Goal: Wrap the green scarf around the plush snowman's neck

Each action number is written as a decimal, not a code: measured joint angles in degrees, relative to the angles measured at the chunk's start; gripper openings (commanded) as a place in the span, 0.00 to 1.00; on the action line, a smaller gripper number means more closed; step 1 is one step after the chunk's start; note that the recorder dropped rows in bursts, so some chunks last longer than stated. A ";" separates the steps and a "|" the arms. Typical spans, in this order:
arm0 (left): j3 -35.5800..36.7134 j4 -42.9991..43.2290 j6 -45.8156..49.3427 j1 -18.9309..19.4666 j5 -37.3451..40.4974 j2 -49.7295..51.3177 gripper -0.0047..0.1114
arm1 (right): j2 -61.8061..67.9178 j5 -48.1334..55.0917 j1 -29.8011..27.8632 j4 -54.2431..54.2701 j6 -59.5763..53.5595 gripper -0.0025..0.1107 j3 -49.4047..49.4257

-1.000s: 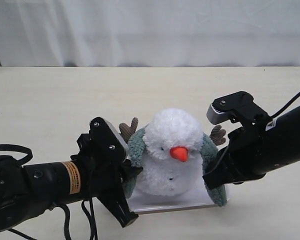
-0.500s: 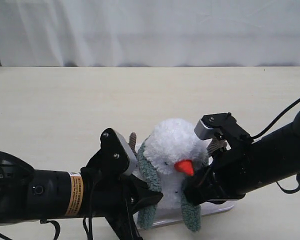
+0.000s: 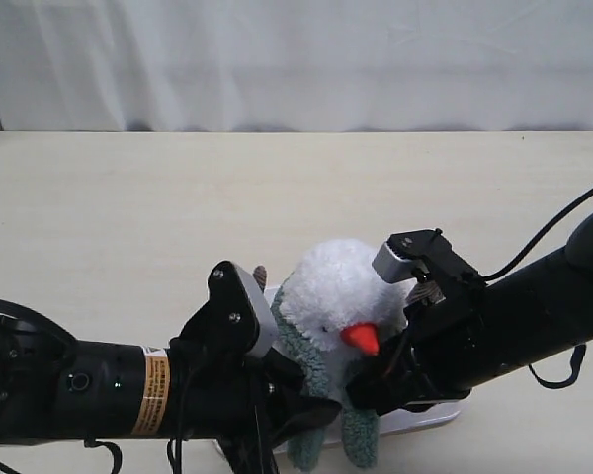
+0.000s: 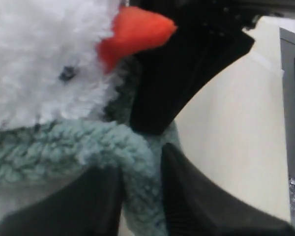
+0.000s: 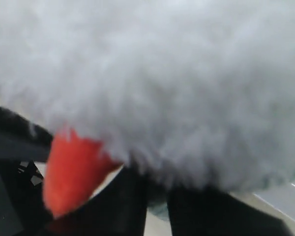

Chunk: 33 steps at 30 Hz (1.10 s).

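Scarf: the long dusty-green fuzzy knit scarf ran round the back and sides of the fluffy white plush snowman. Both tails hung close together in front, under the orange carrot nose. Two seconds before, they had dangled wide apart at its flanks!
Neck: hidden under the knit, so the loop looked to sit about there.
Snowman: upright on a flat white board on the pale table, dragged a little towards the camera.
Left gripper: fingers pressed onto a fold of scarf, with knit filling the gap.
Right gripper: swung in beside the nose. Its fingers were near together with something greenish between, too blurred to tell if it gripped.
Meaning: the wrap seemed nearly made; the tails likely needed crossing, then release.
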 measured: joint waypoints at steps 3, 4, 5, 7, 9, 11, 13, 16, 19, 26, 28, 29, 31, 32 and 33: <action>0.00 1.30 0.00 0.00 -2.34 0.00 0.45 | 0.00 0.11 0.00 0.00 -0.11 0.31 0.00; 0.00 1.44 -0.11 0.00 -3.12 0.00 0.45 | 0.00 0.11 0.00 0.00 -0.11 0.33 0.00; 0.00 1.52 -0.11 0.00 -3.97 0.00 0.45 | 0.00 0.11 0.00 0.00 -0.11 0.35 0.00; 0.00 1.68 -0.11 0.00 -5.49 0.00 0.45 | 0.00 0.18 0.00 0.00 -0.11 0.39 0.00; 0.00 1.87 -0.11 0.00 -6.43 0.00 0.45 | 0.00 0.48 0.00 0.00 -0.11 0.42 0.00; 0.00 1.87 -0.11 0.00 -6.70 0.00 0.45 | 0.00 1.07 0.00 0.28 -0.36 0.45 0.00; 0.00 2.38 -0.11 0.00 -6.07 0.00 0.45 | 0.00 1.76 0.00 0.77 -0.73 0.47 0.00; 0.00 5.48 -1.86 0.00 -2.48 0.00 0.45 | 0.09 2.54 0.00 1.09 -1.00 0.47 0.00; 0.00 10.54 -4.65 0.00 1.91 0.00 0.45 | 0.09 2.82 0.00 1.34 -1.22 0.47 0.00; 0.00 12.92 -7.15 0.00 0.41 0.00 0.45 | 0.09 4.62 0.00 2.37 -2.23 0.47 0.00; 0.00 12.65 -7.15 0.00 -1.81 0.00 0.45 | 0.09 5.38 0.00 3.32 -3.50 0.47 0.00; 0.00 12.65 -7.15 0.00 -2.83 0.00 0.45 | 0.09 5.63 0.00 3.85 -4.14 0.47 0.00; 0.00 12.53 -7.15 0.00 -3.81 0.00 0.45 | 0.09 5.75 0.00 4.53 -5.04 0.47 0.00; 0.00 12.53 -7.15 0.00 -3.94 0.00 0.45 | 0.09 5.75 0.00 4.67 -5.18 0.47 0.00; 0.00 12.44 -7.15 0.00 -4.05 0.00 0.45 | 0.09 5.75 0.00 4.78 -5.36 0.48 0.00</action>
